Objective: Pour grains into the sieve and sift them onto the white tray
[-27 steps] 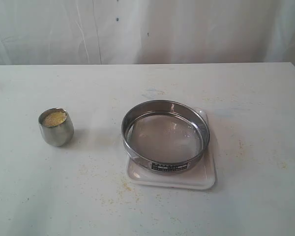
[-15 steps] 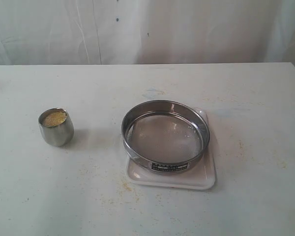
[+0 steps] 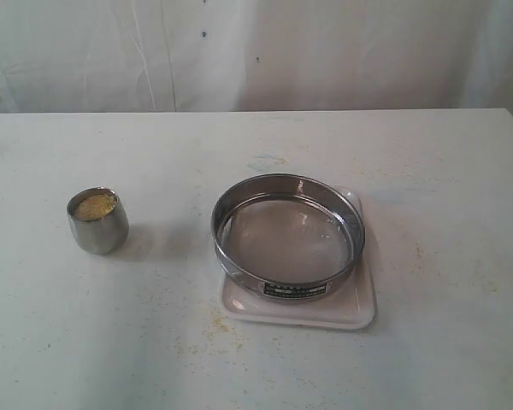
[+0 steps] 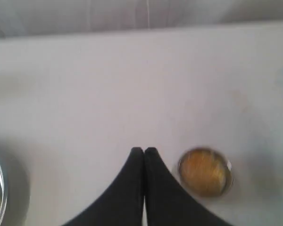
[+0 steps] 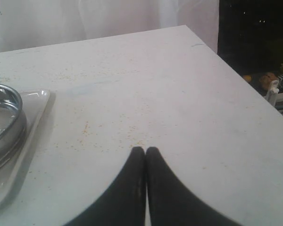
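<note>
Golden-yellow grains (image 3: 96, 205) in a small rounded steel cup (image 3: 97, 229); wide round steel mesh sieve (image 3: 239, 278) on a flat white rectangular tray (image 3: 359, 312).

Nearest, in the wrist views: black left gripper (image 4: 144, 150) with fingertips pressed together, gripping nothing, hanging high above the table, well away from the steel cup; black right gripper (image 5: 145, 149) likewise closed tip to tip and empty, over bare tabletop, apart from the tray's edge. In the exterior view, at the front of the white table (image 3: 111, 342), a scatter of yellow specks (image 3: 214, 323). Then the tray, with the sieve sitting level on it, dark label plate (image 3: 296, 290) facing forward, no heap on the mesh. To the left, well apart, the cup — upright, filled nearly to the rim. Farthest back, a white draped backdrop (image 3: 325, 51).
</note>
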Available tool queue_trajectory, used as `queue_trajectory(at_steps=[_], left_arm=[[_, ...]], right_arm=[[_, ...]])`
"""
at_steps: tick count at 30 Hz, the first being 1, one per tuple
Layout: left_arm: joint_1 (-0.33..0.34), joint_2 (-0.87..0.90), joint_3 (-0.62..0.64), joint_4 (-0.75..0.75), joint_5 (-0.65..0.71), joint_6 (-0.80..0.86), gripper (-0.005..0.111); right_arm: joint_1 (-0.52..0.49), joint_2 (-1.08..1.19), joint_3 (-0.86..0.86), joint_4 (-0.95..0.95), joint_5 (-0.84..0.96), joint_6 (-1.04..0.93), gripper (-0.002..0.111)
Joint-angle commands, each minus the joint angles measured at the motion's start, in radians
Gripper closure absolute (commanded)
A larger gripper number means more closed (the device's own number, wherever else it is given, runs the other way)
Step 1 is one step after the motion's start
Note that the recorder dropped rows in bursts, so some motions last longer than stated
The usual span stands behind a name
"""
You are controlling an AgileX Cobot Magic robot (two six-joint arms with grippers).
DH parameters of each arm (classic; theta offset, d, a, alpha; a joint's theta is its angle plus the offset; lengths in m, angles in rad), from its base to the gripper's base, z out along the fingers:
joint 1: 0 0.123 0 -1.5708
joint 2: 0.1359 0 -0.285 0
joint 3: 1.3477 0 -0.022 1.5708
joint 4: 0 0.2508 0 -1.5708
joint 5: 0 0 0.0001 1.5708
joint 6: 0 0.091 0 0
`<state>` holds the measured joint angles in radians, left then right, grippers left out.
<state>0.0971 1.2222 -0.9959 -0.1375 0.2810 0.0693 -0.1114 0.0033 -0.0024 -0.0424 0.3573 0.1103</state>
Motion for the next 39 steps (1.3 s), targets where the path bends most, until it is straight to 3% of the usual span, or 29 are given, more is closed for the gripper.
queue_trajectory(at_steps=[1,2,5,7,8,10,11,13,15,18,24,26,29,31,33,34,39], left_arm=[[0.181,0.082,0.008,-0.059,0.218,0.039,0.107],[0.26,0.118,0.008,-0.119,0.243,0.124,0.107],[0.379,0.216,0.008,-0.367,0.255,0.362,0.107],[0.394,0.257,0.008,-0.681,0.23,0.742,0.107],[0.394,0.271,0.008,-0.879,0.241,1.033,0.107],[0.394,0.304,0.008,-1.256,0.387,1.512,0.107],[0.394,0.331,0.008,-1.353,0.508,1.693,0.107],[0.394,0.408,0.008,-1.459,0.785,1.905,0.107],[0.394,0.466,0.008,-1.47,0.93,2.014,0.107],[0.394,0.517,0.008,-1.451,0.93,2.042,0.107],[0.398,0.558,0.008,-1.405,0.668,2.042,0.106],[0.398,0.566,0.008,-1.391,0.622,2.042,0.1],[0.398,0.587,0.008,-1.35,0.631,2.042,0.077],[0.398,0.606,0.008,-1.326,0.667,2.042,0.049],[0.398,0.618,0.008,-1.342,0.679,2.042,0.011],[0.398,0.617,0.008,-1.354,0.681,2.037,0.001],[0.398,0.617,0.008,-1.365,0.696,2.037,0.002]], right_arm=[[0.002,-0.003,0.002,-0.007,-0.006,-0.001,0.108],[0.002,-0.003,0.002,-0.007,-0.006,-0.001,0.108],[0.002,-0.003,0.002,-0.007,-0.006,-0.001,0.108],[0.002,-0.003,0.002,-0.007,-0.006,-0.001,0.108],[0.002,-0.003,0.002,-0.007,-0.006,-0.001,0.108],[0.002,-0.003,0.002,-0.007,-0.006,-0.001,0.108],[0.002,-0.003,0.002,-0.007,-0.006,-0.001,0.108],[0.002,-0.003,0.002,-0.007,-0.006,-0.001,0.108],[0.002,-0.003,0.002,-0.007,-0.006,-0.001,0.108],[0.002,-0.003,0.002,-0.007,-0.006,-0.001,0.108],[0.002,-0.003,0.002,-0.007,-0.006,-0.001,0.108],[0.002,-0.003,0.002,-0.007,-0.006,-0.001,0.108],[0.002,-0.003,0.002,-0.007,-0.006,-0.001,0.108],[0.002,-0.003,0.002,-0.007,-0.006,-0.001,0.108],[0.002,-0.003,0.002,-0.007,-0.006,-0.001,0.108],[0.002,-0.003,0.002,-0.007,-0.006,-0.001,0.108],[0.002,-0.003,0.002,-0.007,-0.006,-0.001,0.108]])
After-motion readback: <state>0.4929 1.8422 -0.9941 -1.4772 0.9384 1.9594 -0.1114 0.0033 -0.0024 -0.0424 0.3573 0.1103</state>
